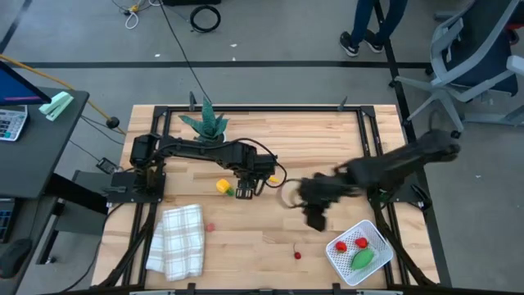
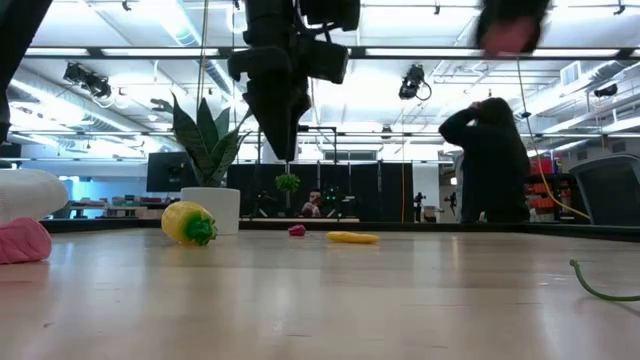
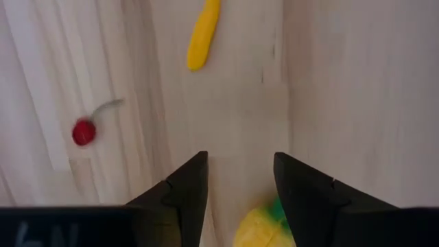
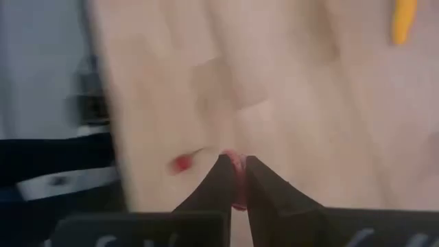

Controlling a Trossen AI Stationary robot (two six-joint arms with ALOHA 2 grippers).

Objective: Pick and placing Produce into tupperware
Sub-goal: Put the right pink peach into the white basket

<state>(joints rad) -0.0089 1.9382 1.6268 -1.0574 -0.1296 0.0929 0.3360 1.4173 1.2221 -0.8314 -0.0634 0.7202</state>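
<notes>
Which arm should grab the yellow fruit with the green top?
Left. The left gripper hangs open just beside the yellow toy fruit with a green top; the right gripper is shut on a small red piece.

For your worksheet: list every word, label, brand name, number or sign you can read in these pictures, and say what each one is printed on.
None can be read.
Left gripper housing: pale marks along the left wrist view's bottom edge, cut off and blurred.
Right gripper housing: similar marks, too blurred.
Produce, tupperware, cloth: no print visible.

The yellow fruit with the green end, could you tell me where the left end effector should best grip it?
Probably across the yellow fruit's rounded body, coming straight down; the left end effector hangs open just beside it, and its green tip looks too small to pinch.
</notes>
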